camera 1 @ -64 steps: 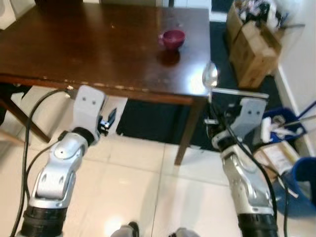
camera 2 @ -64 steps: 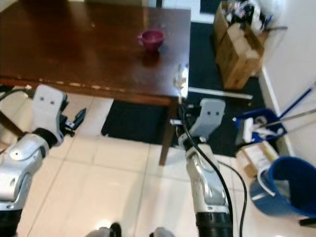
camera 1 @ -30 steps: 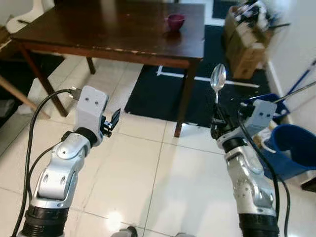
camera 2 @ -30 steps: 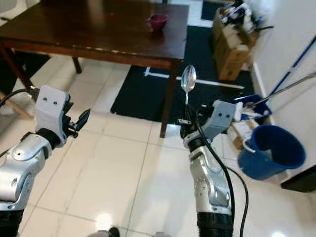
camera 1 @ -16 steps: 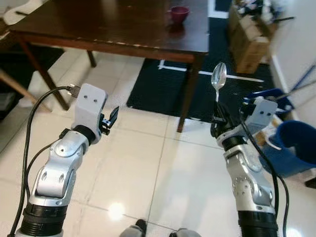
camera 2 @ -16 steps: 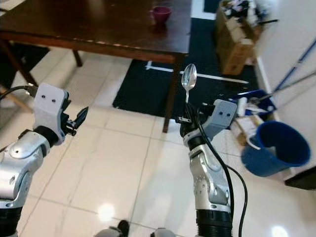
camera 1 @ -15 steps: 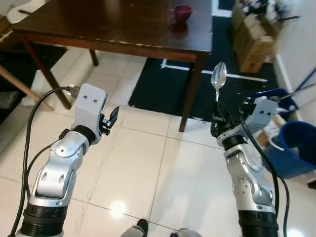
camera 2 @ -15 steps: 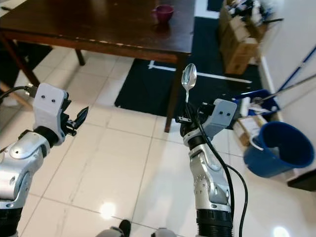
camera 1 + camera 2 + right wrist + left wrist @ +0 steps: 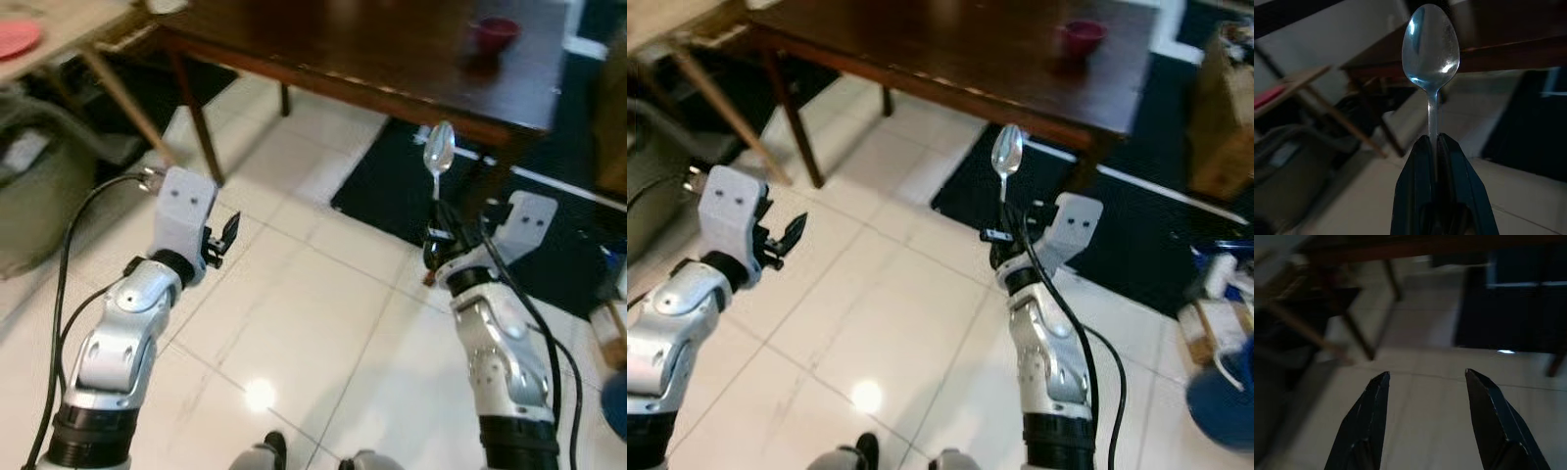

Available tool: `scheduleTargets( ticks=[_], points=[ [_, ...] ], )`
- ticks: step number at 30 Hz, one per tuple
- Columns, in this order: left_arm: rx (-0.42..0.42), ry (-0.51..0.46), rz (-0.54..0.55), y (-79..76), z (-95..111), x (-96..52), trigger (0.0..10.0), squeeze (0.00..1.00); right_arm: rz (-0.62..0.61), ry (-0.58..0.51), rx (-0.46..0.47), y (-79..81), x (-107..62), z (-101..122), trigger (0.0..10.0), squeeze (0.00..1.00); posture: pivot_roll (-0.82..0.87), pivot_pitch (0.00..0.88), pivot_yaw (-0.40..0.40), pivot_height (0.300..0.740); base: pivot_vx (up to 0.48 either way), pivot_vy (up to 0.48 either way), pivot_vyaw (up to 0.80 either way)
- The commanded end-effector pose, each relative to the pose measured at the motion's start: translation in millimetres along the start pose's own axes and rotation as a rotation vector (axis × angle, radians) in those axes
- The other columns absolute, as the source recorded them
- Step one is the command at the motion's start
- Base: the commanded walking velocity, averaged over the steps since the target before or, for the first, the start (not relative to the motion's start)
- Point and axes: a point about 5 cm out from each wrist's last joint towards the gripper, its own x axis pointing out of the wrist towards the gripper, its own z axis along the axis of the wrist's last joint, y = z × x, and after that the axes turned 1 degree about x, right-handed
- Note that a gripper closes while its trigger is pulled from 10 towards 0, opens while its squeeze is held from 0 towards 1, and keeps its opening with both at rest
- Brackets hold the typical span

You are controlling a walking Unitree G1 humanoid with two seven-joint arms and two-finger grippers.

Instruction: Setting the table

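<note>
Nearest, both silver arms reach out over the white tiled floor [image 9: 294, 323]. The left gripper [image 9: 1425, 396] hovers above the tiles with its fingers [image 9: 1369, 421] spread apart and nothing between them. The right gripper [image 9: 1436, 147] has its fingers clenched on the handle of a spoon [image 9: 1430, 49]. The spoon stands upright, bowl at the top and well above the fingertips, and the lower handle is hidden between the fingers. In the head views the spoon [image 9: 1006, 152] rises just in front of the near edge of the table [image 9: 950, 49], over the edge of a dark rug [image 9: 1136, 235].

Further off, the dark wooden table runs across the top of the scene, its far side cut off by the frame. A small maroon bowl [image 9: 1083, 35] sits on it near the right end, well apart from the spoon; its contents cannot be made out. At the far left a paler table [image 9: 69, 44] carries a red plate [image 9: 18, 39], cut off at the edge. At the right, a brown box [image 9: 1225, 108] stands beyond the rug, and a blue bucket [image 9: 1227, 401] is cut off at the frame; what is in it is too blurred to tell.
</note>
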Motion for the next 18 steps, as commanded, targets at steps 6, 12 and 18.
scheduleTargets(
  ticks=[6,12,18],
  points=[
    [0.002,0.027,0.002,-1.0,-5.9,0.2,10.0,0.00,-0.008,0.009,0.003,-2.2,-2.2,-3.0,10.0,0.00,-0.02,0.057,0.061,0.740,0.000,0.000,0.78],
    [0.005,0.028,0.012,0.3,-6.0,0.6,10.0,0.00,-0.006,0.004,0.003,-2.1,-1.9,-1.8,10.0,0.00,-0.02,0.057,0.061,0.740,0.000,0.000,0.78],
    [0.007,0.029,0.017,1.0,-6.0,1.0,10.0,0.00,-0.010,-0.001,0.003,-3.0,-1.6,-0.7,10.0,0.00,-0.02,0.058,0.062,0.740,0.000,0.000,0.78]
  ],
)
